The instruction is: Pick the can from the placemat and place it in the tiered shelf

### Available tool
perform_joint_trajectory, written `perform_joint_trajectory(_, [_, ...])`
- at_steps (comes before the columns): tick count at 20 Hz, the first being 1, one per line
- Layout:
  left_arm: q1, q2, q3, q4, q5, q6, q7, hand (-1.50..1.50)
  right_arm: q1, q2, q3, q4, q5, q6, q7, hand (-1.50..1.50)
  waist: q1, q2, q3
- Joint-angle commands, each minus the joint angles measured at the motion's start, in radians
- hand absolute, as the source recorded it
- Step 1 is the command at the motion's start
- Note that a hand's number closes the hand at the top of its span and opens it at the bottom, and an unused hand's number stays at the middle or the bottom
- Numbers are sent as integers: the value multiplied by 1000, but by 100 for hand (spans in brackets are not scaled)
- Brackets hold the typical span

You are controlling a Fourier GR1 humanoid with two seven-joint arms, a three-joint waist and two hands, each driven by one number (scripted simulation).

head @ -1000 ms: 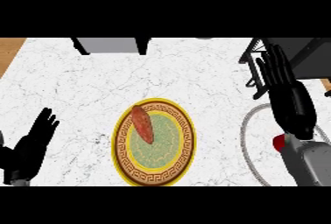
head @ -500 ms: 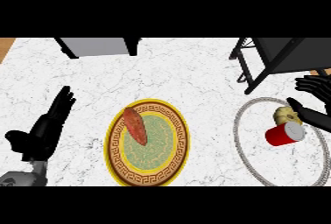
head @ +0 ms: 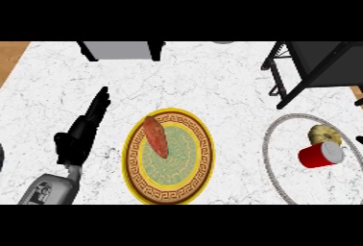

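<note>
The red can (head: 320, 155) lies on its side, axis left-right, on the placemat (head: 267, 149) at right, well apart from the flat-open, empty left hand (head: 79, 137); the right hand (head: 359, 140), barely showing, is nearer.

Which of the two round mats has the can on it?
The grey-rimmed placemat at right, holding the red can; the yellow plate holds only a brown vegetable.
</note>
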Motion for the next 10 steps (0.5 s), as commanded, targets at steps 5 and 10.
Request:
perform_joint_trajectory(5, [-27,-16,6,2,-22,4,33,0,56,-186,100,-9,149,229,-48,-150,4,-9,-4])
perform_joint_trajectory(10, [-17,-59,-10,49,-74,29,0,0,1,-265,115,-144,153,245,161,-150,1,-10,-6])
